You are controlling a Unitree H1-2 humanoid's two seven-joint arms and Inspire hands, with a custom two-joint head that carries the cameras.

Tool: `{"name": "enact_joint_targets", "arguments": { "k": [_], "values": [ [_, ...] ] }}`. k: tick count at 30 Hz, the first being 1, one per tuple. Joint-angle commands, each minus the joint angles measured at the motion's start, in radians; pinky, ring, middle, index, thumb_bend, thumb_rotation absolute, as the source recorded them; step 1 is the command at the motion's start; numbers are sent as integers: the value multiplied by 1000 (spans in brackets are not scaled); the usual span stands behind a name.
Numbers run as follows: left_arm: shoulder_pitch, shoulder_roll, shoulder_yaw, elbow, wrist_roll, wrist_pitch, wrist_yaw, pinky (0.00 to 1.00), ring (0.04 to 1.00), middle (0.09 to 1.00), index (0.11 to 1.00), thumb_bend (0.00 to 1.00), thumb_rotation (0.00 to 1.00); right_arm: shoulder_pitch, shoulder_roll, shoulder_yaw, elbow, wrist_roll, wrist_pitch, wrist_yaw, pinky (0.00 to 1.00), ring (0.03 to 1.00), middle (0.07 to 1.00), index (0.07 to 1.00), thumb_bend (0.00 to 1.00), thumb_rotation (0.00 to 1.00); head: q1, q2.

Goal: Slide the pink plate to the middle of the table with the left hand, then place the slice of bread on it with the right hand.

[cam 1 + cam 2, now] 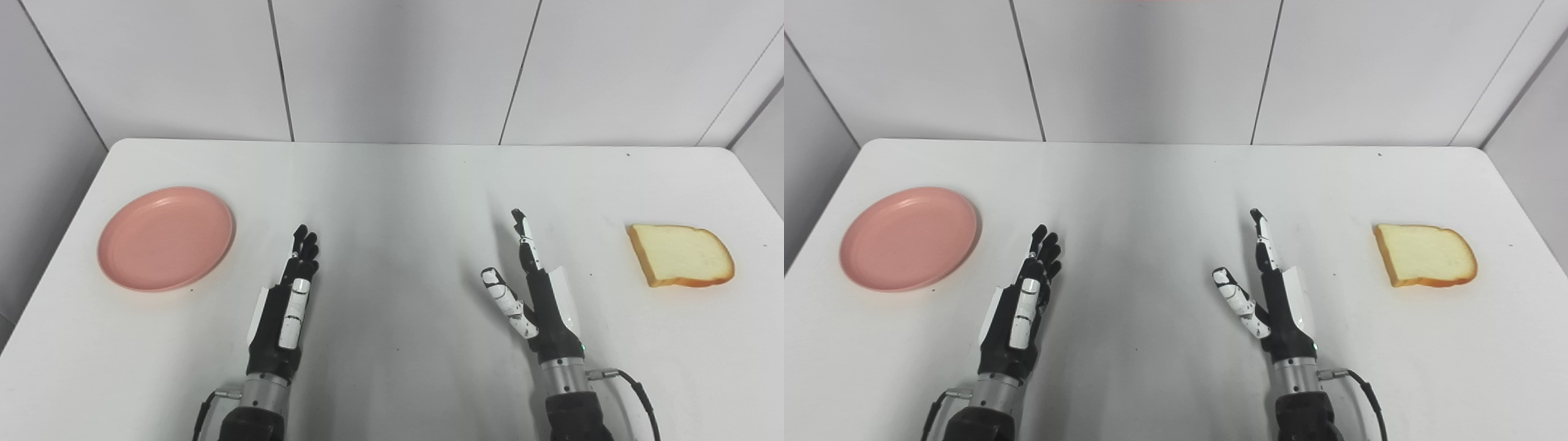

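On the white worktop (392,184), the plate (166,237) lies just left of the left hand (288,306), whose straight fingers (304,245) grip nothing; the bread (681,255) sits well right of the right hand (530,294), its fingers spread.

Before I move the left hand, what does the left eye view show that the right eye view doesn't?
Only the left eye view: more of the grey wall left of the table.
Only the right eye view: more wall right of the table, and more bare tabletop right of the slice of bread.
Both: the empty pink plate far left, bread far right, left hand and right hand open between them, touching neither, on the white table.
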Motion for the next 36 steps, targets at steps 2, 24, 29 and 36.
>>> {"name": "enact_joint_targets", "arguments": {
  "k": [2,24,29,36],
  "values": [
    [-15,3,-9,-19,28,-27,2,1000,1000,1000,1000,624,1000,15,1,1,9,28,-19,1,979,966,991,985,731,1000,1,0],
    [-65,79,-11,67,227,-173,64,1000,1000,1000,1000,672,1000,25,-23,29,-4,21,-46,6,943,949,962,969,730,1000,13,1],
    [-66,69,1,61,207,-155,64,1000,1000,1000,1000,633,1000,24,-33,35,-3,24,-54,8,929,945,962,973,692,1000,18,-1],
    [-69,57,15,72,196,-145,67,1000,1000,1000,1000,607,1000,20,-40,42,16,26,-66,8,938,956,975,982,669,1000,40,-25]
  ]
}}
